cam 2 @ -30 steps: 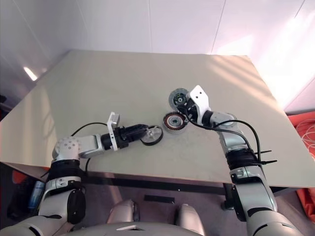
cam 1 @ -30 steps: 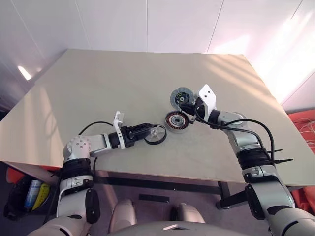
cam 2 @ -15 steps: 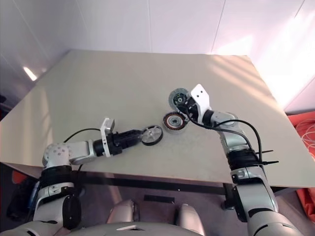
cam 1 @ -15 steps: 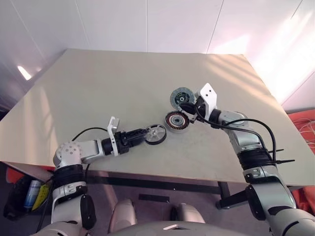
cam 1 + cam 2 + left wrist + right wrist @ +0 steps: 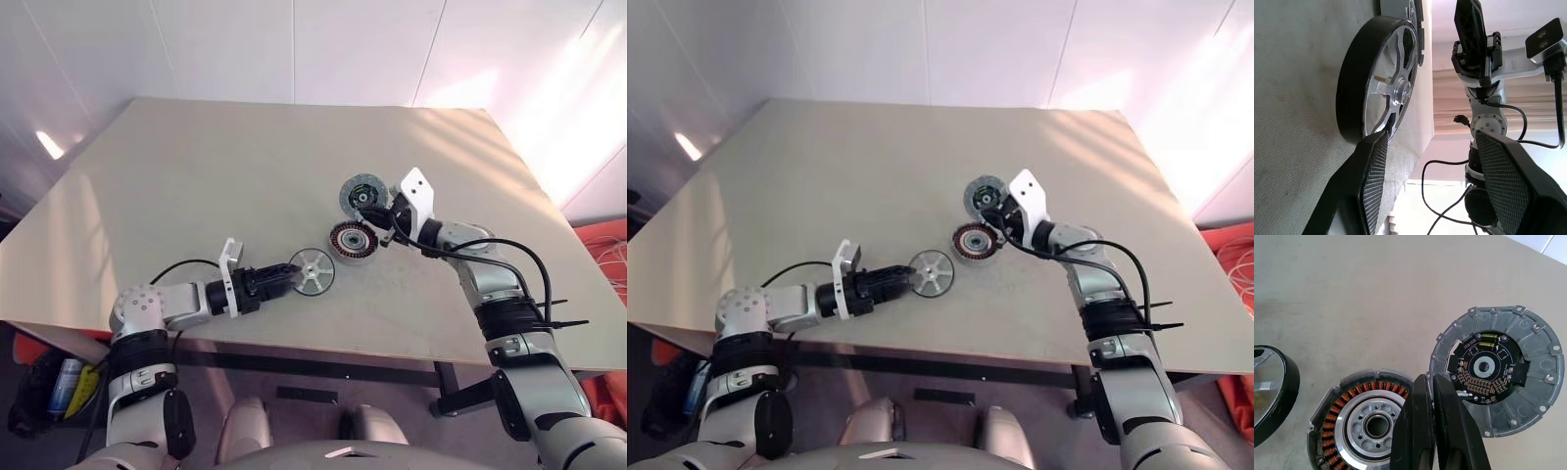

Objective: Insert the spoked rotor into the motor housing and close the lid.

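The spoked rotor (image 5: 313, 271), black-rimmed with a silver spoked face, sits tipped up on its rim near the table's front, its face turned toward me. My left gripper (image 5: 291, 275) is open right beside it. In the left wrist view one finger (image 5: 1376, 161) touches the rotor's (image 5: 1386, 88) lower rim and the other stands well clear. The motor housing (image 5: 353, 240), copper windings up, lies just past the rotor on the right. The lid (image 5: 362, 193) lies behind it, circuit face up. My right gripper (image 5: 1427, 379) is shut and empty, between the housing (image 5: 1369, 421) and the lid (image 5: 1498, 367).
All three parts lie on a wide beige table (image 5: 216, 166), whose front edge runs close below the left arm. A black cable loops from the right forearm (image 5: 509, 255). Orange material with white cords (image 5: 602, 250) lies off the table's right side.
My left arm has shifted only slightly, its fingers still at the rotor. The rotor has tipped up and shows more of its silver face. The right arm has kept still.
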`<state>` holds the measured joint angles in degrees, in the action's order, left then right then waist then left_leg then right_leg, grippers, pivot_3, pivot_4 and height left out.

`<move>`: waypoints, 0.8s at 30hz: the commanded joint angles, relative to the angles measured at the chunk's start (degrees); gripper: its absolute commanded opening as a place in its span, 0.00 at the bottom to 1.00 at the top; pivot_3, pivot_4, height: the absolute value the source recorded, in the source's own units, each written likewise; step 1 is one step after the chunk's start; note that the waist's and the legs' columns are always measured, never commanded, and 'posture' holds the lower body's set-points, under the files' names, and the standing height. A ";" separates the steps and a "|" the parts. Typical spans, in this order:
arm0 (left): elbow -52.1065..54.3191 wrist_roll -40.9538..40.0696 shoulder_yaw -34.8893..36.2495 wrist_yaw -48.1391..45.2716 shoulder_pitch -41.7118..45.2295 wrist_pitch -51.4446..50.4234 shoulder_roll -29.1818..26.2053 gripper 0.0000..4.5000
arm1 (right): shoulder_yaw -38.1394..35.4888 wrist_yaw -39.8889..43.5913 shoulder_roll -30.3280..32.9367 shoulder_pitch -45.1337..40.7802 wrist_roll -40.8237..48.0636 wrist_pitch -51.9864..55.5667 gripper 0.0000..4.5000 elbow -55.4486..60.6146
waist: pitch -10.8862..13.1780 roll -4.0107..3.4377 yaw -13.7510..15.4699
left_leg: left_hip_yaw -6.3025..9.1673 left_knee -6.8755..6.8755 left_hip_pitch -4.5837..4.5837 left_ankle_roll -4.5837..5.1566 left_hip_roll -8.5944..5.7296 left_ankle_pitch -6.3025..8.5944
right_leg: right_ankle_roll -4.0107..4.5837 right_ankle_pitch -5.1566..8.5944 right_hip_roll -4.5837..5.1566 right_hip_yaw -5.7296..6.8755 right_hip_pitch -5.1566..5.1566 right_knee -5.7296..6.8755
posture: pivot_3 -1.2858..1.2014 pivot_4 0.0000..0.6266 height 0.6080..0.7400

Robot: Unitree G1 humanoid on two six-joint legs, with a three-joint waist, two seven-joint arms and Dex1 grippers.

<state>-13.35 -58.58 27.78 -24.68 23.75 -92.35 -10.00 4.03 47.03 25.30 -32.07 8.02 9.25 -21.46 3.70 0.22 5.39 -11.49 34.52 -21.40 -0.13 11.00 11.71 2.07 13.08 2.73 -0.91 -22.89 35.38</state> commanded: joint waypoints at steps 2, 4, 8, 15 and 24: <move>1.36 -5.01 -1.91 -1.36 -0.59 -0.15 -1.26 0.66 | -1.45 -0.35 0.50 -0.52 0.78 -0.37 0.03 3.12 | 0.00 0.00 0.01 | 0.00 0.00 0.00 0.00 -0.02 0.00 | 0.00 0.00 0.02 0.00 0.01 0.00 | 0.52 0.00 1.00; 1.16 -6.76 -3.27 -1.44 -1.16 -0.15 -2.08 0.66 | -1.43 -0.36 0.50 -0.47 0.77 -0.37 0.03 3.15 | 0.00 0.00 -0.01 | 0.00 0.00 0.00 0.01 -0.03 0.00 | 0.00 0.00 0.02 0.00 0.00 0.00 | 0.52 0.00 1.00; 0.37 -7.80 -5.21 -0.86 -1.56 -0.15 -3.17 0.66 | -1.42 -0.44 0.52 -0.50 0.70 -0.49 0.03 3.01 | 0.00 0.00 0.01 | 0.00 -0.01 0.00 0.01 -0.03 0.01 | -0.02 0.01 0.02 0.00 0.00 0.00 | 0.52 0.00 1.00; 0.51 -4.78 -4.93 -0.82 -0.92 1.17 -3.37 0.66 | -1.50 -0.69 0.58 -0.39 0.71 -0.52 0.03 3.10 | 0.00 0.00 0.00 | 0.00 -0.01 0.00 0.00 -0.03 0.00 | -0.02 0.01 0.03 0.00 0.01 0.00 | 0.52 0.00 1.00; -4.12 -0.92 -5.10 -0.31 1.22 6.82 -1.85 0.66 | -1.41 -0.81 0.47 -0.90 0.69 -0.87 0.03 2.51 | 0.00 0.00 0.01 | 0.02 -0.01 0.00 0.00 -0.04 0.00 | -0.03 0.01 0.03 0.01 0.03 -0.01 | 0.52 0.00 1.00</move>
<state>-17.09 -60.06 22.47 -24.78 23.29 -87.20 -11.96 4.03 46.36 25.37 -31.98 8.02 9.22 -21.46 3.70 0.22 5.40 -11.47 34.51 -21.40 -0.13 10.96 11.71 2.05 13.09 2.76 -0.90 -22.85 35.37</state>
